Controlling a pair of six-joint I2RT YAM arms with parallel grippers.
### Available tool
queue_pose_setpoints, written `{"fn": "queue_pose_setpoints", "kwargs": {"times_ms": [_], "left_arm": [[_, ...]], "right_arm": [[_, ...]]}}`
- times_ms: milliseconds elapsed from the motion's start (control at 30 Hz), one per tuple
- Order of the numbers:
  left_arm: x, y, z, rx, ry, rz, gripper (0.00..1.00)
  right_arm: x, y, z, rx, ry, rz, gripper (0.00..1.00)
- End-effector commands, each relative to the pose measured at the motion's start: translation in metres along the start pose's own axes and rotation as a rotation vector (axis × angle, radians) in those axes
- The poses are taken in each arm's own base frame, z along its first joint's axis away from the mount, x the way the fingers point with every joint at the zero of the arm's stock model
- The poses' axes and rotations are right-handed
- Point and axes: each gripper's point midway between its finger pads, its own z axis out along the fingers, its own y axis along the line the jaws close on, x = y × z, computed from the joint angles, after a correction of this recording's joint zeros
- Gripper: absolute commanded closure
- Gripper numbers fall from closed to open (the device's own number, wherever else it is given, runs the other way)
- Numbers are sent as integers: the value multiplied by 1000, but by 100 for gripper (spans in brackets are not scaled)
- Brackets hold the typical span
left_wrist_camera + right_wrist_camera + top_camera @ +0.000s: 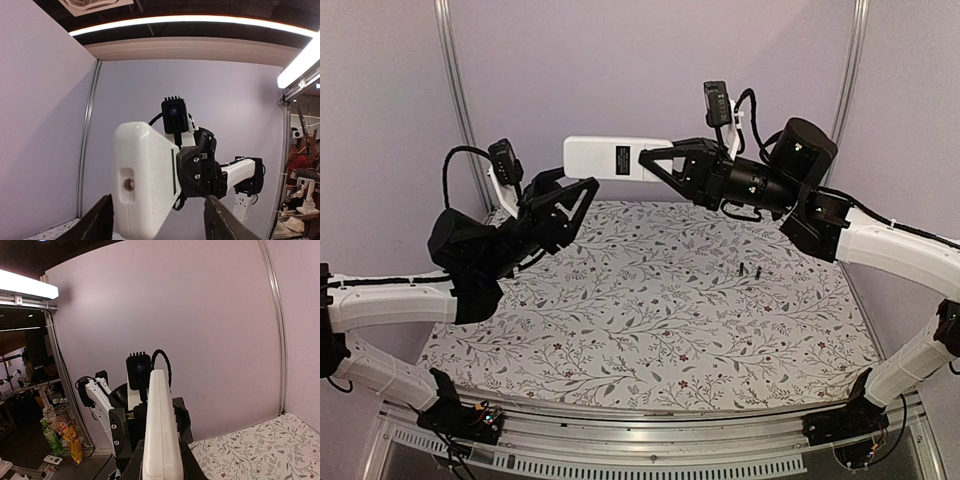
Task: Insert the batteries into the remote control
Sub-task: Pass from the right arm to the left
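The remote control (605,157) hangs in the air over the back of the table, white back showing, held level by its right end. My right gripper (652,160) is shut on it. The right wrist view shows the remote control (160,430) edge-on, clamped in the right gripper (162,467). My left gripper (570,184) is open just below the remote's free left end. In the left wrist view the remote control (145,180) dips between the spread fingers (97,222); the far finger stands well clear. Two dark batteries (751,270) stand on the cloth under the right arm.
A floral cloth (650,320) covers the table, with purple walls behind and on both sides. Metal posts (455,90) stand at the back corners. The arm bases (460,415) sit on the near rail.
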Motion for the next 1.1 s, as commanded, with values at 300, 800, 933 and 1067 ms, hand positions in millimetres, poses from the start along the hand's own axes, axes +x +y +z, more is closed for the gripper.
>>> {"fn": "queue_pose_setpoints", "kwargs": {"times_ms": [300,800,933,1067], "left_arm": [[-16,-7,18,16,-59,-29,100],[23,60,7,-441,282,-123,100],[26,53,5,-421,307,-171,100],[30,53,4,-426,344,-183,100]], "right_arm": [[31,-4,4,-37,60,43,98],[46,-46,-60,358,221,-711,1],[55,-47,-48,298,281,-850,1],[65,-44,-32,243,285,-926,1]]}}
